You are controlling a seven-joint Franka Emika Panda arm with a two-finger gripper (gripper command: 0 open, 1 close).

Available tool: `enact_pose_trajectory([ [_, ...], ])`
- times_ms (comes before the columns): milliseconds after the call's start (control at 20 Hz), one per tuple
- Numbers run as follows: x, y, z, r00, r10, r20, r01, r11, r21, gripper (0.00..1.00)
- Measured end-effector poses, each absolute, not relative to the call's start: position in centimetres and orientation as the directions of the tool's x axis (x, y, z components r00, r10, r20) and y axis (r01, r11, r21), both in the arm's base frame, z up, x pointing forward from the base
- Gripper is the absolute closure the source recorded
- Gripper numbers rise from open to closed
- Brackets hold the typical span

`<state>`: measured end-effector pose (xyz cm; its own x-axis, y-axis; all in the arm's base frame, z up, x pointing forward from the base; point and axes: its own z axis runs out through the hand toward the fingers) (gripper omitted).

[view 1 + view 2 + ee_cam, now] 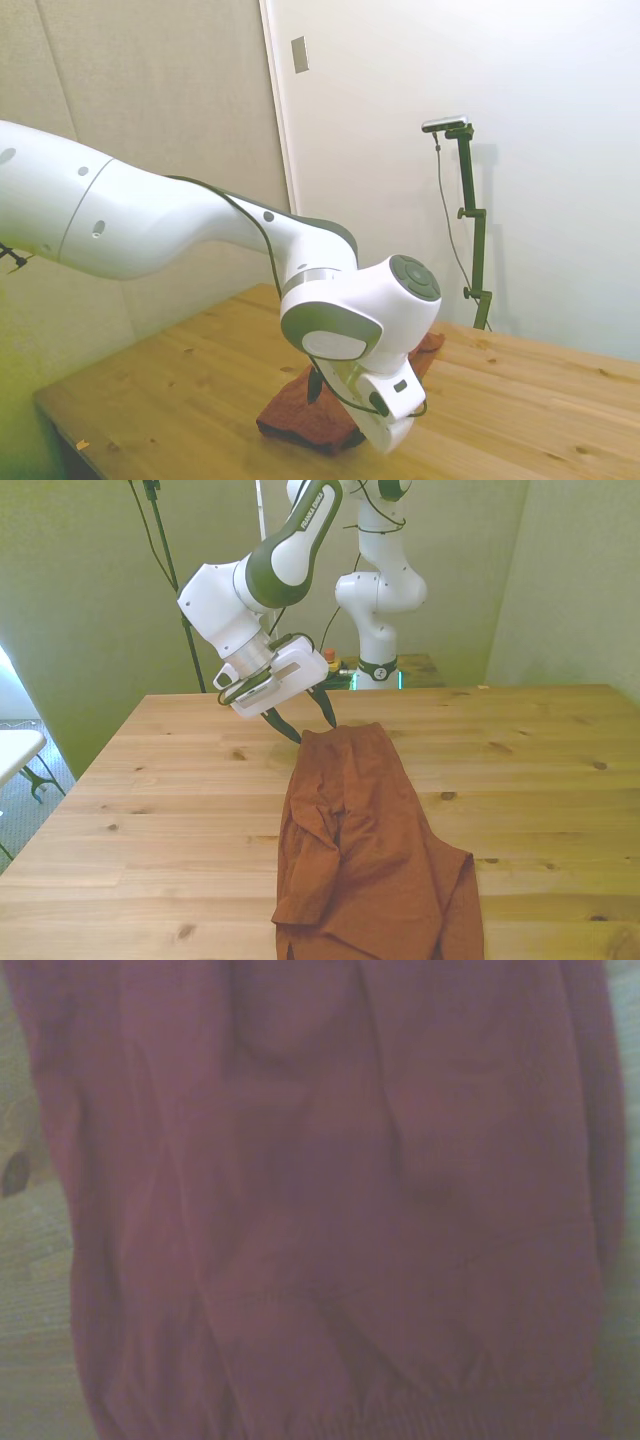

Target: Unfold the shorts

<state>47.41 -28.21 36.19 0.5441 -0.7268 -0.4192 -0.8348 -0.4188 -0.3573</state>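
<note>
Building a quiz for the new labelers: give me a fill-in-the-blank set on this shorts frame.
1. The shorts lie on a table made of ____.
2. In the front view the gripper, fingers apart, is at the ____ edge of the shorts.
3. The shorts are ____ in colour.

Missing words: wood; far; rust-brown

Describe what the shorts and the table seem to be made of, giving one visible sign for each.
The shorts: soft woven or knitted fabric, rust-brown and matte; they lie in folds and creases, and the wrist view shows a ribbed band along one edge. The exact fibre cannot be told.

The table: wood, probably joined planks, light and smooth with a slight sheen; grain lines, dark knots and plank seams show.
</note>
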Motion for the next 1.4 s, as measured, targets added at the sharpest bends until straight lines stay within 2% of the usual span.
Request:
enact_pose_trajectory([
  [500,48.9,-27.6,35.0,0.633,-0.598,-0.491,-0.773,-0.456,-0.441,1.00],
  [800,50.0,-27.6,33.9,0.639,-0.581,-0.504,-0.769,-0.467,-0.437,1.00],
  [1400,50.1,-27.8,34.0,0.640,-0.571,-0.514,-0.768,-0.465,-0.441,1.00],
])
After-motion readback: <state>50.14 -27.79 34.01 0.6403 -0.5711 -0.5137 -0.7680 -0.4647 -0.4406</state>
